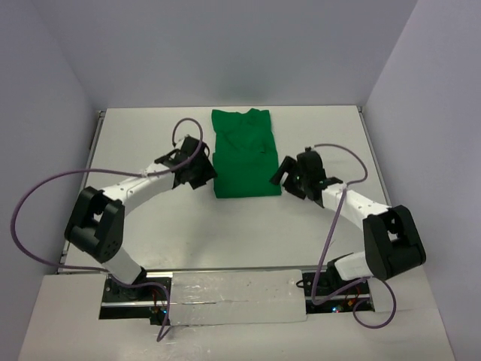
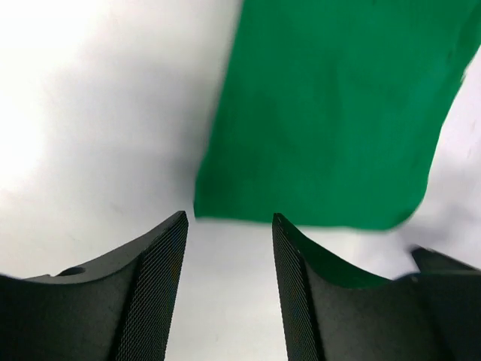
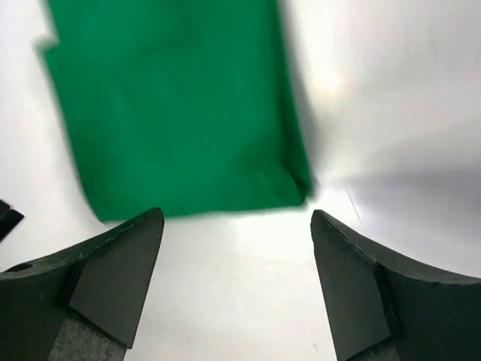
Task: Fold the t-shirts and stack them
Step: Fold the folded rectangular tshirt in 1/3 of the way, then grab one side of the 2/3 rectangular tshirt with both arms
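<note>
Left pincer (image 2: 229, 218) hangs half-parted, right pincer (image 3: 237, 214) wide, both empty, each beside a near corner of the folded green t-shirt (image 1: 246, 154) on the tabletop (image 1: 225, 233). Soft, light, floppy cloth, I judge: pinch those corners through every layer.

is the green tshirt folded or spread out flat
Folded. The t-shirt lies as a narrow rectangle with straight sides and a square near edge, and no sleeves spread out to either side.
</note>
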